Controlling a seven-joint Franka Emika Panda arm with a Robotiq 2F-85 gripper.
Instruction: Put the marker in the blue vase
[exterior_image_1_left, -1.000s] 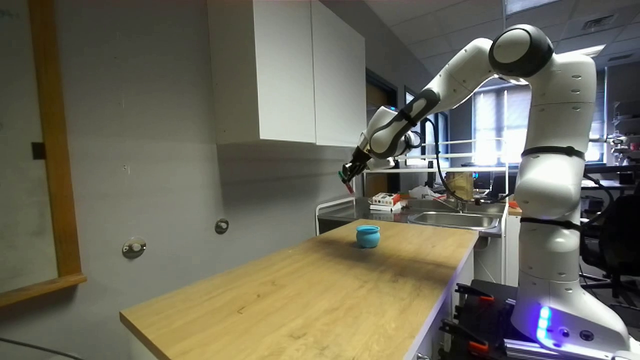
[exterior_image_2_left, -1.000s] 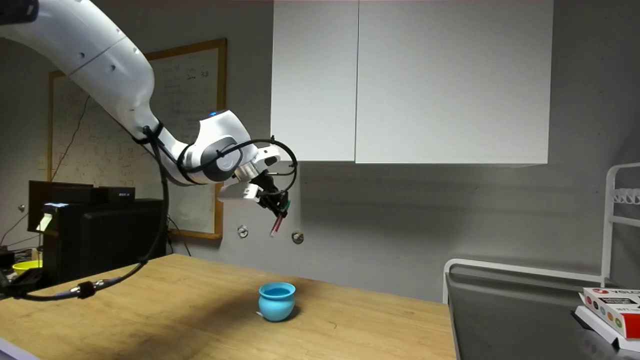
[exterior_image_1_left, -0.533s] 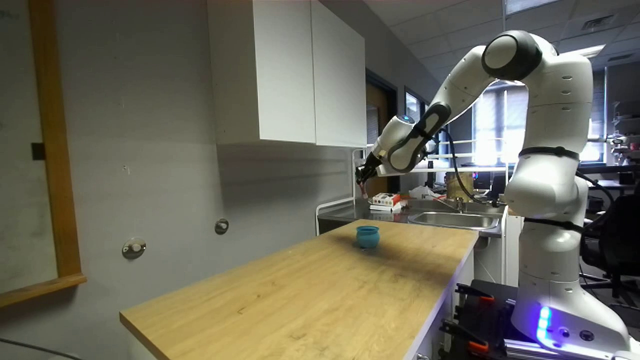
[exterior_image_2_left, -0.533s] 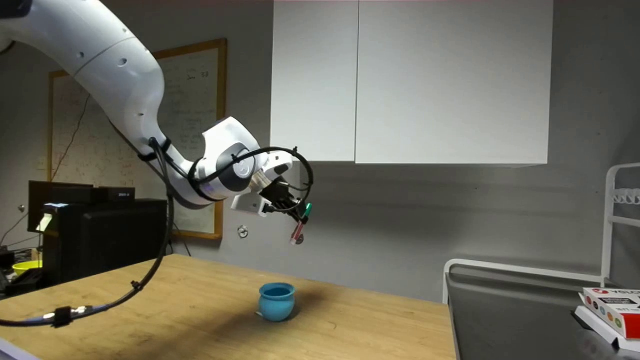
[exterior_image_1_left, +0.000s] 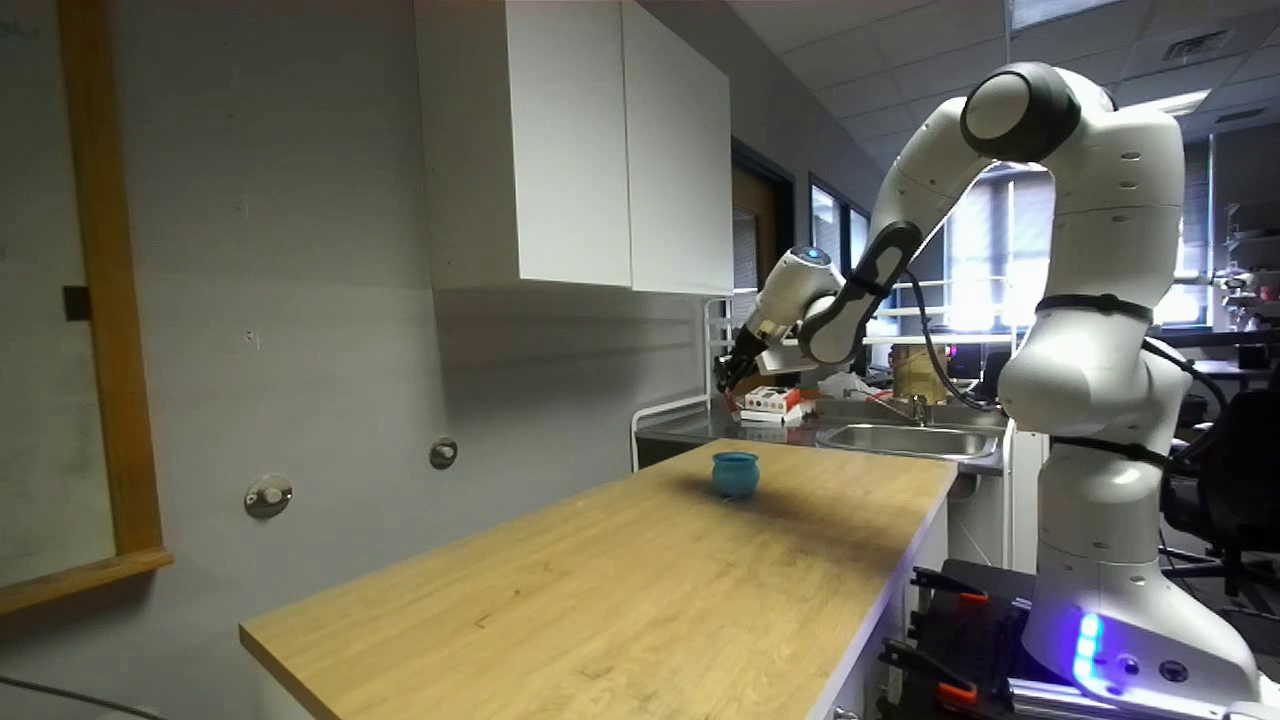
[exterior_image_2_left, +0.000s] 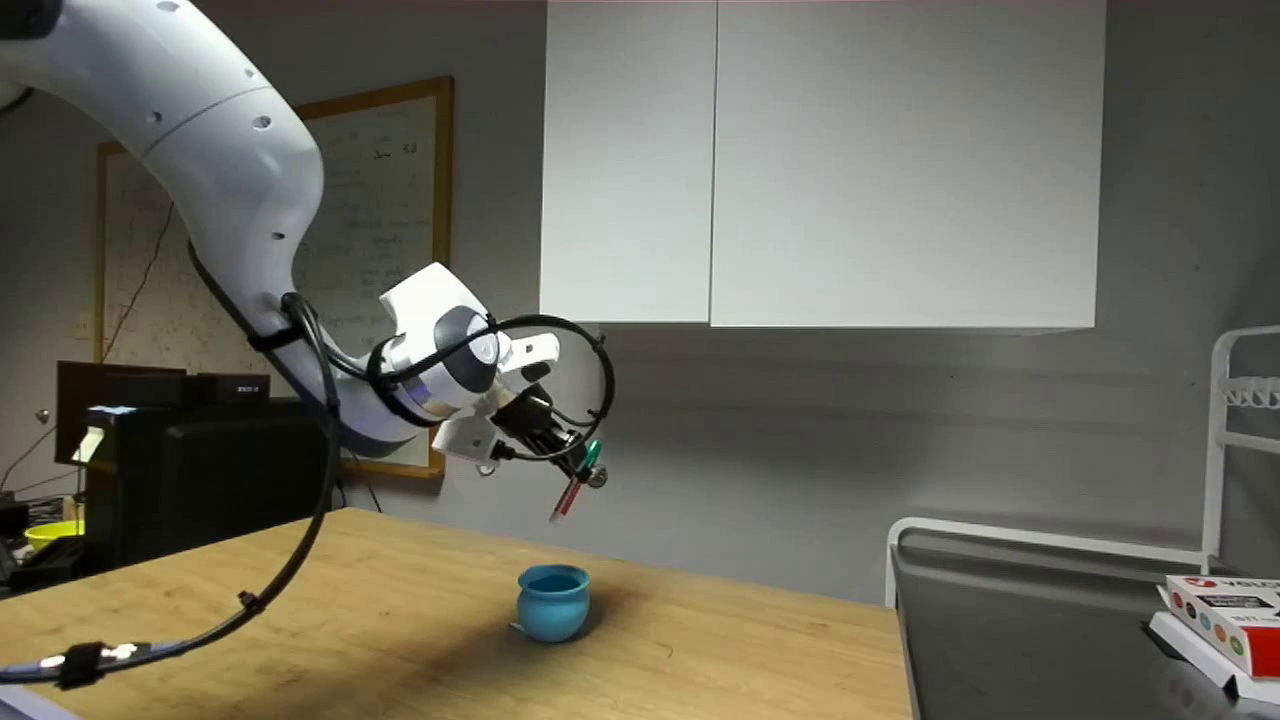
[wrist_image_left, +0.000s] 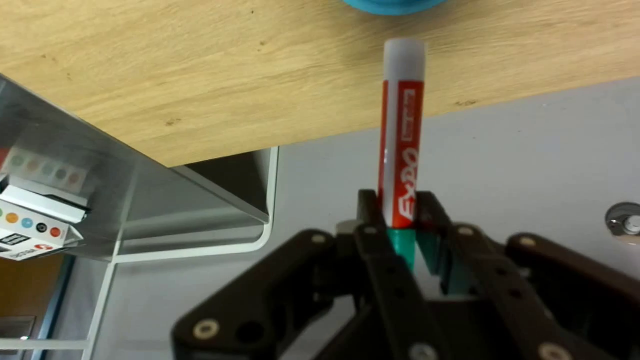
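The marker is red with a green end and a pale grey-white tip end (wrist_image_left: 404, 125); it also shows in an exterior view (exterior_image_2_left: 567, 497). My gripper (wrist_image_left: 398, 200) is shut on it near the green end. The marker is tilted, its pale end pointing down. The blue vase (exterior_image_2_left: 553, 605) stands upright on the wooden table. In both exterior views the gripper (exterior_image_2_left: 582, 473) and marker appear above the vase (exterior_image_1_left: 735, 476), with a gap between marker and rim. In the wrist view only the vase's edge (wrist_image_left: 395, 6) shows, at the top, beyond the marker's pale end.
White cabinets (exterior_image_2_left: 820, 160) hang on the wall above the wooden table (exterior_image_2_left: 740, 650). A dark counter (exterior_image_2_left: 1020, 640) with a white rail and a white-red box (exterior_image_2_left: 1225, 620) adjoins the table. A small pale piece lies by the vase's base. The arm's cable loops over the table.
The gripper with the marker has come lower. In an exterior view it first moved right, then a little back left and down. The vase has stayed in place.
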